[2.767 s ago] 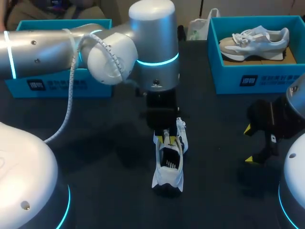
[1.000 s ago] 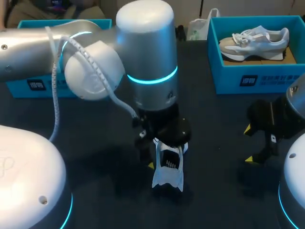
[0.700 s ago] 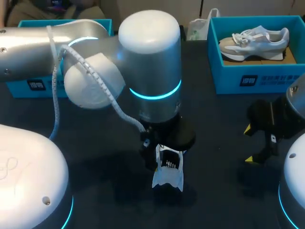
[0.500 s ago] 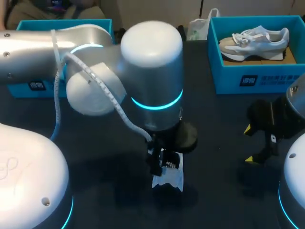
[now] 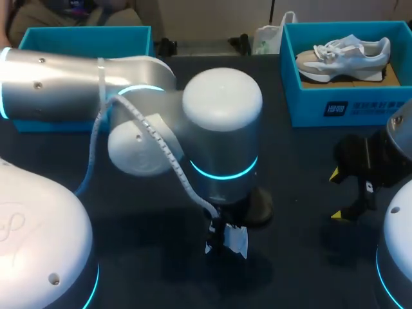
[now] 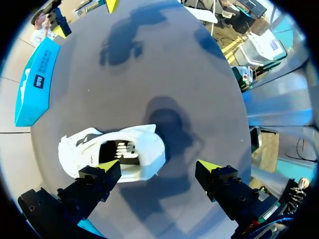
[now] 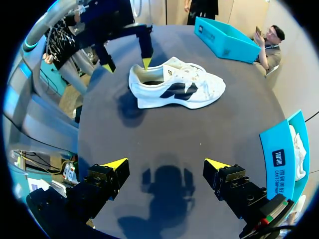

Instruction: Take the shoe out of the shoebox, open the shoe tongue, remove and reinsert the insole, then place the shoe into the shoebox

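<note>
Both pincers gape empty: our left pincer (image 6: 158,167) hangs above the heel of the white sneaker (image 6: 112,154), one fingertip (image 6: 109,166) over its collar. Our right pincer (image 7: 166,164) sits well apart at three o'clock. The sneaker lies mid-desk (image 5: 290,154), long axis twelve-to-six, heel at six.

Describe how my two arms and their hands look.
The left arm is silver-grey with rounded white joint caps, glowing cyan rings and a white spiral-wrapped cable. The right arm shows white housing and a cyan ring. The left hand and right hand are black, each with two yellow-tipped fingers.
</note>
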Controlling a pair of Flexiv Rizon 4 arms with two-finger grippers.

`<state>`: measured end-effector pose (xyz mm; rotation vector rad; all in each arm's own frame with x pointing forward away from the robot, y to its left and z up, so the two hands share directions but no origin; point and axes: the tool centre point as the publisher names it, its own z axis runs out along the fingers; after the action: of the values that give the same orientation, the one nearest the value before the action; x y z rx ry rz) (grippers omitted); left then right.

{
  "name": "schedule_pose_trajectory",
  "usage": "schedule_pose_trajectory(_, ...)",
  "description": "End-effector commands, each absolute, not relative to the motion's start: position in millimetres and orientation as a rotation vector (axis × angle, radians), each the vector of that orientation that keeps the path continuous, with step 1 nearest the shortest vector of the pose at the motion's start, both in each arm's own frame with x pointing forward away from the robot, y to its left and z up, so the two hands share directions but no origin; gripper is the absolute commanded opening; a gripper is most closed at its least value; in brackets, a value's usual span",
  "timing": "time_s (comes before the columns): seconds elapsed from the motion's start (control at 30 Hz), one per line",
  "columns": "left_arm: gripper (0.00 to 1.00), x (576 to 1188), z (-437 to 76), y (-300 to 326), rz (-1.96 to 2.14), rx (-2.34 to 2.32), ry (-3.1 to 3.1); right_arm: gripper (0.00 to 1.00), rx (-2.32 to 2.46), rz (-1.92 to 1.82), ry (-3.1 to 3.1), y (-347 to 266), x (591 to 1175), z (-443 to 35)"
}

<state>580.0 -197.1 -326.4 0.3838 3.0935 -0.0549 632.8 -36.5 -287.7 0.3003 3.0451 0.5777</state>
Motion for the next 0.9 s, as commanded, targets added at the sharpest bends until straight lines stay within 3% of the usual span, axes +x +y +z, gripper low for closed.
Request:
schedule_pose_trajectory(0.03, 1.0, 580.7, -350.5, -207.1, -0.057, 0.377, 3.11, 1.0, 0.301, 0.575, 3.043, -36.4, 631.2, -287.9)
schedule_pose_trajectory(0.53, 1.0, 582.3, -384.0, -210.2, -0.042, 0.296, 3.128, 1.0, 0.301, 0.575, 3.043, -36.4, 631.2, -287.9)
schedule_pose_trajectory(0.6, 0.86, 581.9, -386.5, -210.3, -0.026, 0.283, 3.122, 1.0, 0.301, 0.575, 3.043, -36.4, 631.2, -287.9)
schedule_pose_trajectory(0.8, 0.56, 581.4, -389.1, -209.5, -0.024, 0.275, 3.124, 1.0, 0.301, 0.575, 3.043, -36.4, 631.2, -287.9)
schedule_pose_trajectory(0.9, 0.46, 580.8, -389.1, -208.9, -0.022, 0.274, 3.124, 1.0, 0.301, 0.575, 3.043, -36.4, 631.2, -287.9)
